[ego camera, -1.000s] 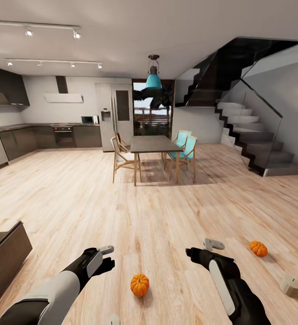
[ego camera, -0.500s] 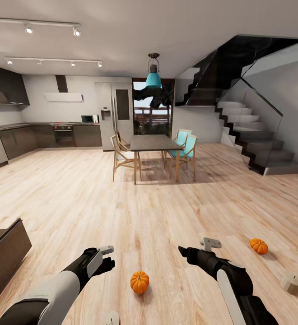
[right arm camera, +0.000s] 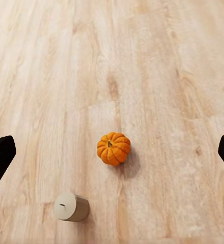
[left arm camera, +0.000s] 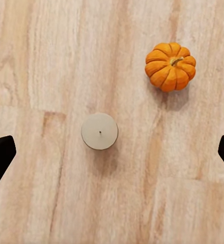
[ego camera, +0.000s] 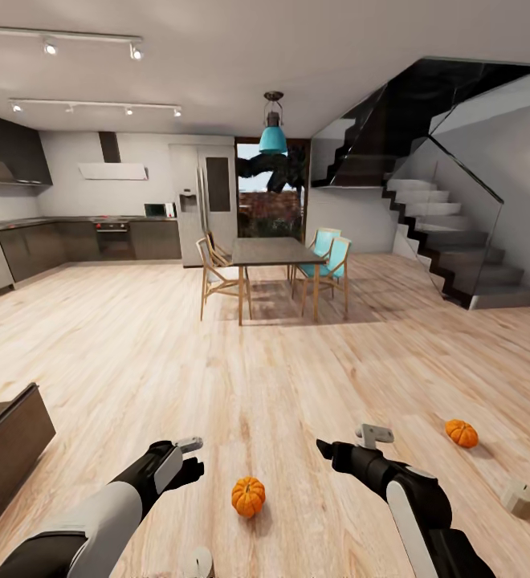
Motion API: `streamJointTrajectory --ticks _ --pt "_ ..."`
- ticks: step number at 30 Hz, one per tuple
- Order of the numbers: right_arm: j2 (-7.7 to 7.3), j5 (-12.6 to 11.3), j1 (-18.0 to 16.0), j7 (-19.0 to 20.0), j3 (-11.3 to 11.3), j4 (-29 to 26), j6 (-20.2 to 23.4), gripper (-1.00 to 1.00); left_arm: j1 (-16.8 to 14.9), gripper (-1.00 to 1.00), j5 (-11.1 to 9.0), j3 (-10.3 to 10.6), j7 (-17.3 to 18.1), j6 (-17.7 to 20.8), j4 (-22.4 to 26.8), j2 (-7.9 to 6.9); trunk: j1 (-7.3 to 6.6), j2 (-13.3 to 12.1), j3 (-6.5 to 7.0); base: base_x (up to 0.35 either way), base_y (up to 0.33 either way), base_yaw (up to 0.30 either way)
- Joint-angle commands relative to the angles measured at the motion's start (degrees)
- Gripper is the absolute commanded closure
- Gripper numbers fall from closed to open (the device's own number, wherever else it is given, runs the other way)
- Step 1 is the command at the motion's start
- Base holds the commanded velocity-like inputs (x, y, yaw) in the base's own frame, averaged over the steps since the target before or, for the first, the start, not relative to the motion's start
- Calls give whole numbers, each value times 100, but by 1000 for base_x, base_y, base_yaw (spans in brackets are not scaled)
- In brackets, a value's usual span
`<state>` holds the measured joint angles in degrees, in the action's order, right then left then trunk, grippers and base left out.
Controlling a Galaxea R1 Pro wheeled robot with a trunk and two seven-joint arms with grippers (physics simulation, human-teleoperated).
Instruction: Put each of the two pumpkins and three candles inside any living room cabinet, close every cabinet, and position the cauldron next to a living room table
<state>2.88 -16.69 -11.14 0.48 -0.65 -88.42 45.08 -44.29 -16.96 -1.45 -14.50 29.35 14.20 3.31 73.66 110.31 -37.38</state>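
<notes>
Both grippers hang spread apart above the wood floor (ego camera: 265, 377), gripping nothing: the left gripper (ego camera: 191, 459) just left of the near pumpkin (ego camera: 249, 496), the right gripper (ego camera: 329, 449) to its right. A second pumpkin (ego camera: 462, 433) sits farther right, an upright candle (ego camera: 519, 498) near it (another candle (left arm camera: 100, 131) stands upright beside the near pumpkin). A dark cabinet (ego camera: 8, 449) corner shows at left
</notes>
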Motion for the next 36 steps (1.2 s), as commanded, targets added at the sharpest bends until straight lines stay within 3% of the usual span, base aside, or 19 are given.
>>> streamJointTrajectory --ticks 1,36 --pt "2 -1 -3 5 3 -3 27 -100 -1 -100 -53 -13 -42 18 13 3 22 45 -25 0 0 0" --pt "2 5 -5 3 12 35 24 -100 4 -100 -52 1 -62 -37 5 11 791 1448 -653 0 0 0"
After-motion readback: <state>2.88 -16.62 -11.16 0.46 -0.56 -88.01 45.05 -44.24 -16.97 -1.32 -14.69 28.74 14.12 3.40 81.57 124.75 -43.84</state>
